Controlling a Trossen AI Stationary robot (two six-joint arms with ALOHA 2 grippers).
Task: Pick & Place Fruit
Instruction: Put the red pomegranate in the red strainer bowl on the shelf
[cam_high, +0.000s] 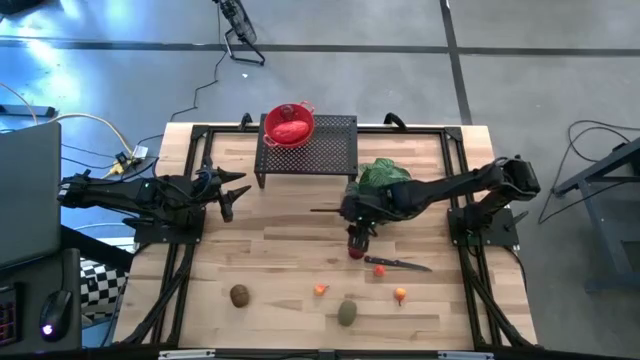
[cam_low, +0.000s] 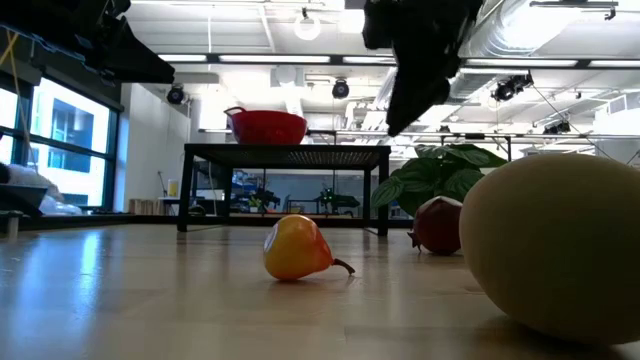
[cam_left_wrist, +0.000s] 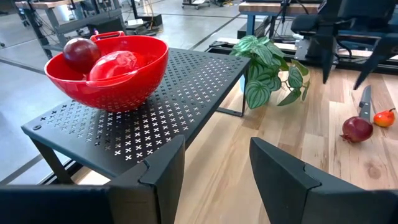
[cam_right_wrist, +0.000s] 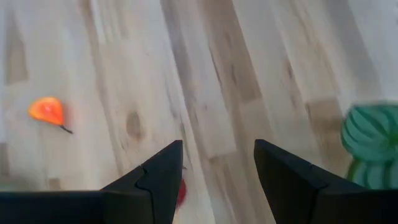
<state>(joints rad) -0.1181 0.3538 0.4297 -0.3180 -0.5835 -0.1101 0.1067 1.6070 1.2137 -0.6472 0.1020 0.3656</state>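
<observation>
A red bowl (cam_high: 289, 125) stands on a black perforated rack (cam_high: 325, 150) and holds a red oblong fruit (cam_left_wrist: 115, 65) and a dark-red round one (cam_left_wrist: 81, 51). A second dark-red round fruit (cam_high: 356, 247) rests on the table. My right gripper (cam_high: 358, 228) hangs open just above it; in the right wrist view only a red sliver of the fruit (cam_right_wrist: 181, 191) shows beside one finger. A brown oval (cam_high: 239, 295), an olive-green oval (cam_high: 347, 313) and two orange pieces (cam_high: 320, 289) (cam_high: 400, 295) lie near the table's near edge. My left gripper (cam_high: 235, 190) waits open left of the rack.
A black-handled knife (cam_high: 400, 265) lies just right of the dark-red fruit on the table. A green leafy plant (cam_high: 385, 175) stands under my right arm, beside the rack. Bare wood lies between the rack and the row of fruit.
</observation>
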